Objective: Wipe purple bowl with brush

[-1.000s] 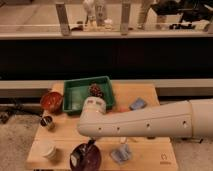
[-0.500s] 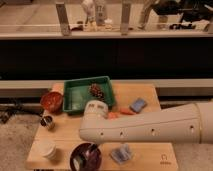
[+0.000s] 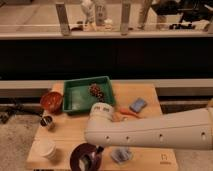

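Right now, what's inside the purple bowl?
Inside the purple bowl a whitish brush head rests near the middle, with a dark gripper part reaching down over the rim. The arm covers the bowl's upper right edge and the brush handle.

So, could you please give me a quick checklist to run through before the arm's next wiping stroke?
1. Purple bowl upright on the table: ok.
2. Gripper over the bowl's right rim: ok.
3. Brush head inside the bowl: ok.
4. Grip on the brush firm: cannot tell, the arm hides it.
5. White cup left of the bowl, apart from it: ok.
6. Grey-blue sponge right of the bowl, close to the arm: watch it.
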{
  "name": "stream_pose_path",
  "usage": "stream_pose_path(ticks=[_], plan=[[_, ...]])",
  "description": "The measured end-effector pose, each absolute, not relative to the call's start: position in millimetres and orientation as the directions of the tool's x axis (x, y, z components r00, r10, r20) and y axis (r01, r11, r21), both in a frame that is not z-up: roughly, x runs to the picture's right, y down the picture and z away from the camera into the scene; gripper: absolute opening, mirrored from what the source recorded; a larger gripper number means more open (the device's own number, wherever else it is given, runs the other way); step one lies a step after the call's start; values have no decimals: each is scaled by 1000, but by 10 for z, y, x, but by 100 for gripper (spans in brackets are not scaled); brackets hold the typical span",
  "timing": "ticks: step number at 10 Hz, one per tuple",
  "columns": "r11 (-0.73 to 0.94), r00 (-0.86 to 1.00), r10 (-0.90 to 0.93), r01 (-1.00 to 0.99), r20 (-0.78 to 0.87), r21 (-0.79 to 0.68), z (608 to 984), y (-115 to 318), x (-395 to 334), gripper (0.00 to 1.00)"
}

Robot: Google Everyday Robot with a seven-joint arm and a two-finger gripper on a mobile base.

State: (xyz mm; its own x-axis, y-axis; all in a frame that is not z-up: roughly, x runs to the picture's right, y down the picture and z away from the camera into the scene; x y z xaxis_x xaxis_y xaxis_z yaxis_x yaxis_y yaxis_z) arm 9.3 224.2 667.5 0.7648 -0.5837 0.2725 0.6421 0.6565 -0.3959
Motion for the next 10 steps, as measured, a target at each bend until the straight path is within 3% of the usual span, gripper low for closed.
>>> stream_pose_path(ticks=[10], plan=[[653,755,-604,652,255,-385,6985,2011,184,0]])
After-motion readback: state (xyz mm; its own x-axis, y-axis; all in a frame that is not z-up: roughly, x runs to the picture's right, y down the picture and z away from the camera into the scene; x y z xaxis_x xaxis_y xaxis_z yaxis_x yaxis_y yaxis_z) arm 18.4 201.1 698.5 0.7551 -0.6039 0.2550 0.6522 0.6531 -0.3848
